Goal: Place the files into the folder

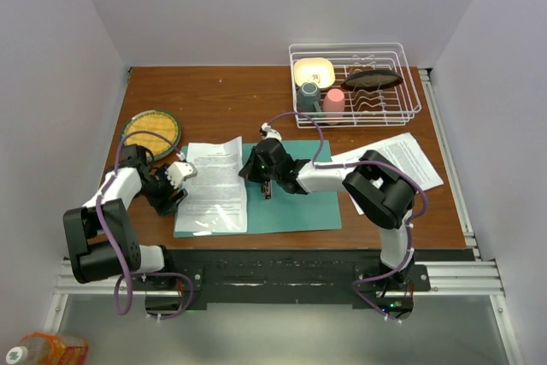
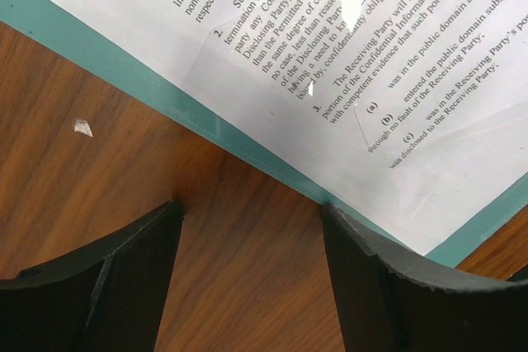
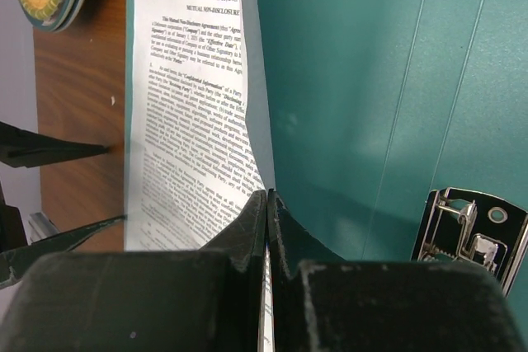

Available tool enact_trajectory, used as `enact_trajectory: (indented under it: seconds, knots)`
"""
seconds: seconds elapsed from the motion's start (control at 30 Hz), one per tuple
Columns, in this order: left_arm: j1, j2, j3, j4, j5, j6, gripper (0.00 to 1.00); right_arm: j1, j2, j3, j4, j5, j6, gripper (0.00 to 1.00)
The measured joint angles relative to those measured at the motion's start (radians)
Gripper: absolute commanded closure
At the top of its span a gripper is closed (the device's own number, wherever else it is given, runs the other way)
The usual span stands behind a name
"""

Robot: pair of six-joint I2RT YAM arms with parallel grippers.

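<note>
The teal folder [image 1: 299, 211] lies open and flat near the table's front. One printed file sheet [image 1: 214, 185] lies on its left leaf. My right gripper [image 1: 254, 173] is shut on that sheet's right edge, which curls up between the fingers in the right wrist view [image 3: 267, 194]; the sheet [image 3: 190, 121] lies left of them and the folder [image 3: 355, 80] right. My left gripper [image 1: 178, 187] is open and empty, low over the wood at the folder's left edge [image 2: 206, 125], with the sheet [image 2: 330, 39] beyond its tips [image 2: 252, 204]. More files [image 1: 402, 160] lie at the right.
A metal clip [image 3: 470, 237] sits on the folder's inner leaf. A round woven plate [image 1: 151, 132] lies behind the left gripper. A white wire dish rack [image 1: 402, 113] with cups and a bowl stands at the back right. Side walls close in the table.
</note>
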Motion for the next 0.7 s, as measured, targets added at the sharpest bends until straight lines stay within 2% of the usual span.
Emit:
enact_trajectory:
  seconds: [0.43, 0.7]
  knots:
    - [0.0, -0.005, -0.004, 0.003, 0.006, -0.001, 0.27, 0.002, 0.04, -0.001, -0.006, -0.001, 0.002, 1.0]
    - [0.0, -0.005, -0.005, 0.003, 0.006, -0.003, 0.28, 0.025, 0.077, 0.07, -0.035, 0.011, -0.005, 1.0]
